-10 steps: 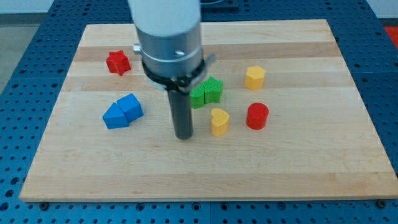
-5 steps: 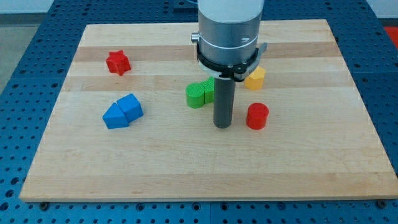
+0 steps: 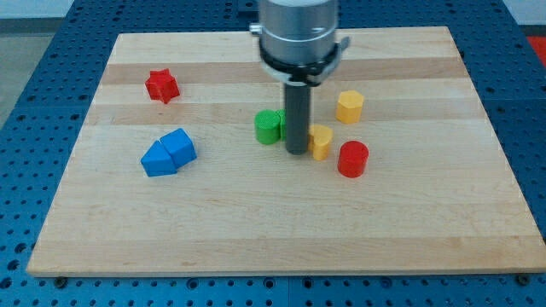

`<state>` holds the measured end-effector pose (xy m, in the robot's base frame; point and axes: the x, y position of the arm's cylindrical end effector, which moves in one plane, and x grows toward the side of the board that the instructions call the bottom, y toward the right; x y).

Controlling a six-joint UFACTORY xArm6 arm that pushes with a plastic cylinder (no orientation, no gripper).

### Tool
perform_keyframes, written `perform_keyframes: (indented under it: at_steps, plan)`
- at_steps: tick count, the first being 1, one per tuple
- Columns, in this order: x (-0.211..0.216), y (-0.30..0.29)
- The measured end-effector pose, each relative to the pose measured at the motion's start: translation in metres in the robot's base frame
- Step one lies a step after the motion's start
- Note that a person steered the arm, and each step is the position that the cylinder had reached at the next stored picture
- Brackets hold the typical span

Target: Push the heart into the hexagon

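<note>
The yellow heart point(image 3: 321, 142) lies near the board's middle, partly hidden behind my rod. My tip point(image 3: 297, 152) rests on the board touching the heart's left side. The yellow hexagon point(image 3: 349, 107) sits a short way up and to the right of the heart, apart from it. A red cylinder point(image 3: 352, 159) stands just right of and below the heart.
Two green blocks point(image 3: 270, 126) sit just left of my rod, the second mostly hidden behind it. A red star point(image 3: 161, 85) lies at the upper left. Two blue blocks point(image 3: 168, 152) lie together at the left. The wooden board point(image 3: 273, 239) fills the view.
My tip swept right from the board's middle to the heart, then moved up. The heart has shifted up and to the right, closer to the hexagon.
</note>
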<state>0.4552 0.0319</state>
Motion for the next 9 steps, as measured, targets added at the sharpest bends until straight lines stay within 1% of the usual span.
perform_keyframes:
  at_steps: [1, 2, 3, 4, 5, 7, 8, 9]
  plan:
    - [0.0, 0.038]
    - [0.009, 0.044]
    - [0.031, 0.047]
    - [0.033, 0.067]
    - [0.016, 0.082]
    - [-0.037, 0.075]
    - [-0.053, 0.075]
    - [-0.045, 0.081]
